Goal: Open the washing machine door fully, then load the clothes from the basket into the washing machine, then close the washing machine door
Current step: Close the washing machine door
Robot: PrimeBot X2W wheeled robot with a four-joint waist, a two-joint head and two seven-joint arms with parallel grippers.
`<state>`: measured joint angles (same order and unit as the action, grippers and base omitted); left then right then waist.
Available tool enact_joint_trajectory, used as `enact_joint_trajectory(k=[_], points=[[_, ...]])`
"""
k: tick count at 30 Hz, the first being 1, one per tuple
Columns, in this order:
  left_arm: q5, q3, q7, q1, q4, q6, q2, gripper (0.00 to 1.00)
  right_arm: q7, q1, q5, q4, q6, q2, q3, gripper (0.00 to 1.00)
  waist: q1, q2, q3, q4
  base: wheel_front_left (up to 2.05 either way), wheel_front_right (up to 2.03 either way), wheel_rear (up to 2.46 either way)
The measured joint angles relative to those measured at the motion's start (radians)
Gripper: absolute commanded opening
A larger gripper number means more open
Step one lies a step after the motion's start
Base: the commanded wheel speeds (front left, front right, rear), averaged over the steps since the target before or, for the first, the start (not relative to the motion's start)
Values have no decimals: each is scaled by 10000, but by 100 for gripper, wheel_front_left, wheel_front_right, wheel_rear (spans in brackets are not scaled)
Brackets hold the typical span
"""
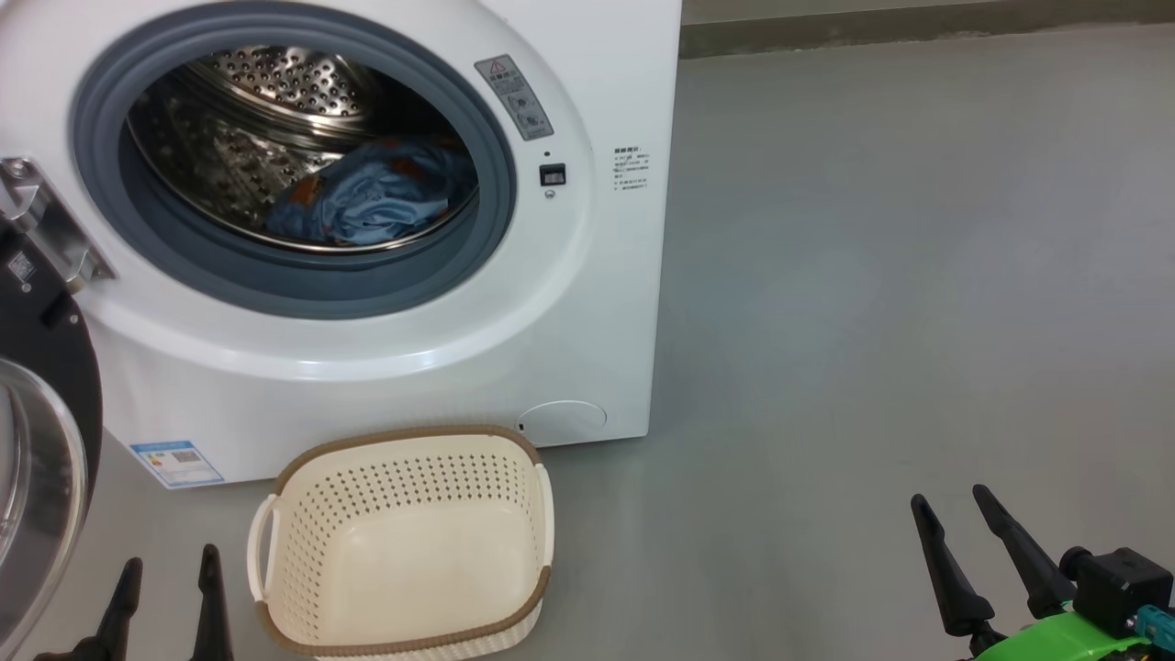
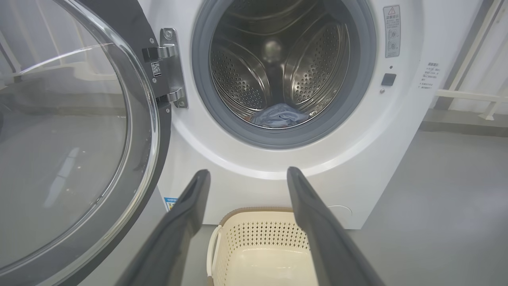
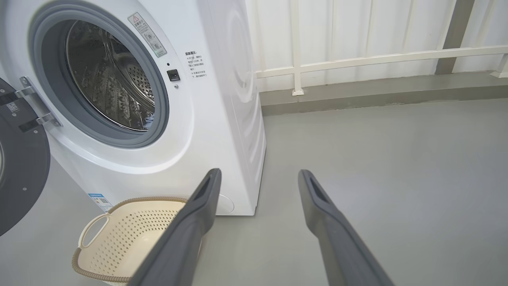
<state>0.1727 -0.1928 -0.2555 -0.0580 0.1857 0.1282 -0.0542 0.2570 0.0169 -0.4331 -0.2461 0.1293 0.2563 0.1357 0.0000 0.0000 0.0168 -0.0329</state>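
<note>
The white washing machine [image 1: 587,303] stands open, and the light blue clothes [image 1: 372,197] lie inside its steel drum [image 2: 278,71]. Its door [image 1: 37,431], black-rimmed with a glass bowl, hangs swung out at the left on a metal hinge [image 2: 168,67]. The cream basket [image 1: 404,542] sits on the floor before the machine with nothing in it. My left gripper [image 1: 170,565] is open just left of the basket, near the door. Far to the right, my right gripper [image 1: 955,500] is open above bare floor. Both sets of fingers hold nothing.
Grey floor [image 1: 872,275] spreads out to the right of the machine. A white railing [image 3: 377,59] and panelled wall run behind it. A low grey kerb [image 3: 377,95] lines the wall's foot.
</note>
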Motion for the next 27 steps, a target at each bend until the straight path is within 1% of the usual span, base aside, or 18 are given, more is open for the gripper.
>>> enact_joint_trajectory(k=[5,20,27], points=[[0,0,0,-48,-17,0,0,100,0,4,0,0,0,-2,0,100,0,0,17,24,-42,42,0],[0,27,0,-50,-132,0,-4,100,0,5,0,0,0,-17,-2,100,0,0,-25,68,0,0,0],[0,36,0,-55,-138,0,-2,100,0,205,0,-2,0,-56,-6,100,0,0,-55,241,0,0,0]])
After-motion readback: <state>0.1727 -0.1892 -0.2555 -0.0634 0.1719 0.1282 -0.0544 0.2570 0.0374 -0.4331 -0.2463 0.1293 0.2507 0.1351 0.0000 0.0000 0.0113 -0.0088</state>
